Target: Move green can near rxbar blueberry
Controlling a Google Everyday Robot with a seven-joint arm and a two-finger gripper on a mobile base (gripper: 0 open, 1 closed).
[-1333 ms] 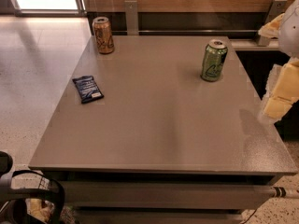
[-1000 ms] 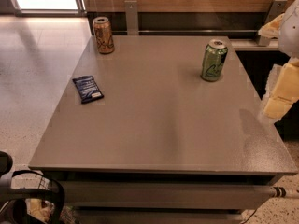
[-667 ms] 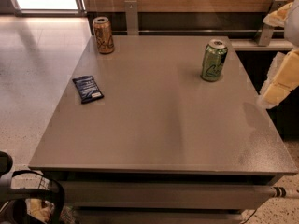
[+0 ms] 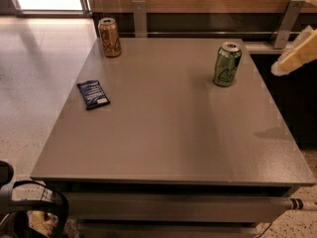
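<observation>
The green can [image 4: 227, 64] stands upright at the back right of the grey table [image 4: 168, 133]. The rxbar blueberry [image 4: 93, 94], a flat dark navy wrapper, lies near the table's left edge. My gripper [image 4: 297, 52] shows as pale cream parts at the frame's right edge, in the air to the right of the green can and past the table's right side. It is apart from the can and holds nothing that I can see.
An orange-brown can [image 4: 109, 37] stands at the table's back left corner. A wooden wall with metal brackets [image 4: 139, 18] runs behind the table. Dark robot parts [image 4: 20, 207] sit at the bottom left. Pale floor lies to the left.
The gripper's cream parts have risen and drawn back toward the frame's right edge. The cans and the bar have not moved.
</observation>
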